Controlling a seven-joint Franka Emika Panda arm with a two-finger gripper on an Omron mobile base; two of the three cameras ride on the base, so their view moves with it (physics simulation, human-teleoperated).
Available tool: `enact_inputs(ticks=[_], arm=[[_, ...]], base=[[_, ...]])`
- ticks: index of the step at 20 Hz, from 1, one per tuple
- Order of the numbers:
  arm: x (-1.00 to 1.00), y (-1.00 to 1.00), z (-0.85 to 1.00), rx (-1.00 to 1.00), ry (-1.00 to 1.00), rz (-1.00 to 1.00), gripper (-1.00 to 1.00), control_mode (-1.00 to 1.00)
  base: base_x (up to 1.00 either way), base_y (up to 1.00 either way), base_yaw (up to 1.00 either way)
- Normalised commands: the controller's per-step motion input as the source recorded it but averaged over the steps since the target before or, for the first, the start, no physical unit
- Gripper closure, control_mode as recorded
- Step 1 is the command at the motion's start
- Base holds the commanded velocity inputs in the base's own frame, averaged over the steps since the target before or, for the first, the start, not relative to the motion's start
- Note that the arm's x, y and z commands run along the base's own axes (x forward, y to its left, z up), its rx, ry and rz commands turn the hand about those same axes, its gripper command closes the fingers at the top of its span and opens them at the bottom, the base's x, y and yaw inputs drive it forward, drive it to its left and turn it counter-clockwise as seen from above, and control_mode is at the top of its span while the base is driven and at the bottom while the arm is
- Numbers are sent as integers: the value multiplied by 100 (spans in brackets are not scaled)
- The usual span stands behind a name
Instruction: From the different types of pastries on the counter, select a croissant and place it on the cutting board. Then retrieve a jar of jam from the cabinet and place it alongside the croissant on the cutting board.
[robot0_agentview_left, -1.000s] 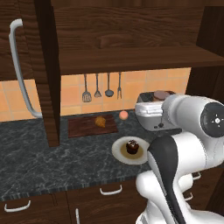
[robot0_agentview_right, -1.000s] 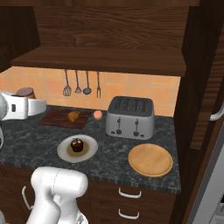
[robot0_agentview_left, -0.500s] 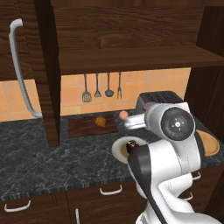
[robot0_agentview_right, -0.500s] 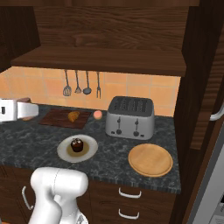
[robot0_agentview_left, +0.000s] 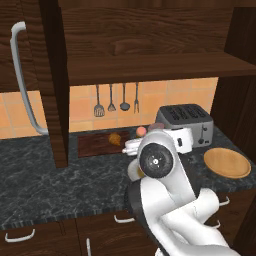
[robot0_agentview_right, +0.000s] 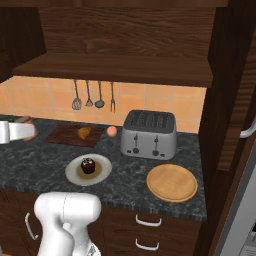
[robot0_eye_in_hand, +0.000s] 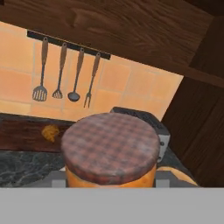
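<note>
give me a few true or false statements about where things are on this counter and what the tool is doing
1. The croissant lies on the dark cutting board. True.
2. The tool is empty. False: it is shut on a jam jar with a checked lid.
3. The muffin sits on the round wooden board. False: it sits on a white plate; the round board is bare.
4. Four utensils hang on the tiled wall. True.
5. The toaster stands left of the cutting board. False: it stands to its right.

Taking the toaster (robot0_agentview_right: 149, 134) as landmark: the cutting board (robot0_agentview_right: 65, 135) lies well left of it, bare but for the croissant (robot0_agentview_right: 84, 132). A peach-coloured ball (robot0_agentview_right: 112, 131) sits between them; the cupcake plate (robot0_agentview_right: 74, 176) stands forward-left, the shelf (robot0_agentview_right: 115, 72) overhangs above.
</note>
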Motion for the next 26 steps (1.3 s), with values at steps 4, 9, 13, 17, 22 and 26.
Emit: enact_inputs(ticks=[4, 9, 13, 17, 22, 26], arm=[[35, -10, -92, 0, -29, 0, 100, -100], [47, 0, -61, 6, -21, 0, 100, -100], [55, 4, -31, 11, -12, 0, 100, -100], [30, 27, -1, 14, 0, 3, 100, -100], [20, 61, -42, 0, 11, 14, 100, -100], [66, 26, -31, 0, 4, 7, 100, -100]], base=[[0, 0, 0], [0, 0, 0], [0, 0, 0], [0, 0, 0], [0, 0, 0], [0, 0, 0]])
